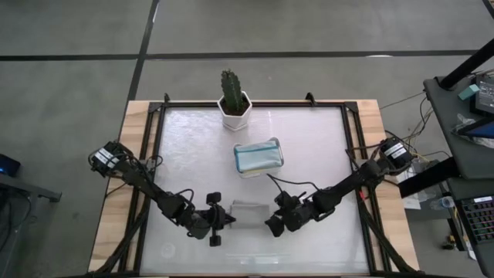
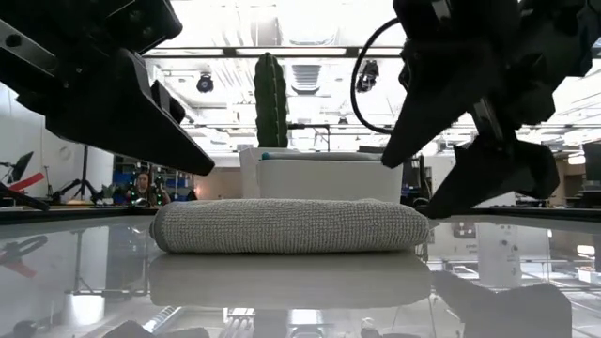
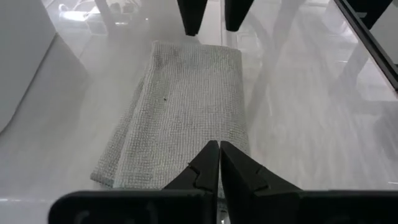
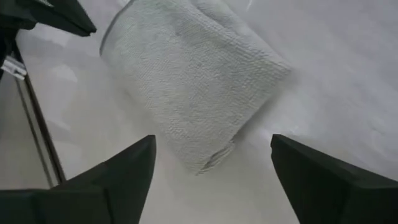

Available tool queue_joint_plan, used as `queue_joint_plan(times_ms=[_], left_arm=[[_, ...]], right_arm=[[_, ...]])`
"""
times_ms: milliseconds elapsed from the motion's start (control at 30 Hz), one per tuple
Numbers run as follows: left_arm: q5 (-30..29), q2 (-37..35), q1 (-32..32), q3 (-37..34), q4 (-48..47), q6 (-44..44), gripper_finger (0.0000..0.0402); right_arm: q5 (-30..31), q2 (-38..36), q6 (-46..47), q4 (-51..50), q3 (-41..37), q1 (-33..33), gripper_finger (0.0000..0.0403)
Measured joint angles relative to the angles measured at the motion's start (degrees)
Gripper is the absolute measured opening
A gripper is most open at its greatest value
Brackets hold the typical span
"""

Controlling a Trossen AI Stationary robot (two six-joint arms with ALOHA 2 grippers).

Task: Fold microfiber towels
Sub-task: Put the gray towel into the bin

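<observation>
1. While the grey towel (image 1: 248, 213) lay folded at about 6 o'clock on the tabletop (image 1: 309, 147), the left gripper (image 1: 218, 221) sat just beside its 9 o'clock end with fingers together, holding nothing.
2. At the 3 o'clock end, the right gripper (image 1: 269, 223) hung with fingers wide apart, also empty.
3. Judging by the loose layered edge in the right wrist view, a sideways nudge from either gripper could have peeled the top layer back and undone the fold.
4. Because the tabletop looked glossy, the towel would probably have slid rather than stayed put if one gripper pushed alone.
5. At about 12 o'clock from it, the tray (image 1: 258, 157) held teal cloth; a lift toward it by one corner risked the towel falling open.
6. Beyond stood a potted cactus (image 1: 233, 101), well apart.
</observation>
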Motion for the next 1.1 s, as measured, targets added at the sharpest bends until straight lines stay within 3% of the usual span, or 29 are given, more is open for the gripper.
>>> queue_joint_plan(times_ms=[400, 633, 833, 1100], left_arm=[[-0.4, 6.1, 0.0, 0.6, 3.0, -1.9, 0.0], [-0.2, 6.2, 0.0, 0.2, 3.0, -2.9, 0.0], [0.0, 6.2, 0.0, 0.2, 3.0, -2.9, 0.0], [0.0, 6.2, 0.0, 0.3, 3.0, -2.8, 0.0]], right_arm=[[2.2, 1.1, 2.0, 6.5, -4.5, -0.1, 0.0313], [2.0, 7.1, -0.8, 20.0, -4.6, -0.9, 0.0308], [1.0, 8.2, -4.9, 24.4, -4.6, -2.1, 0.0307], [1.4, 8.3, -7.8, 25.7, -4.6, -2.8, 0.0259]])
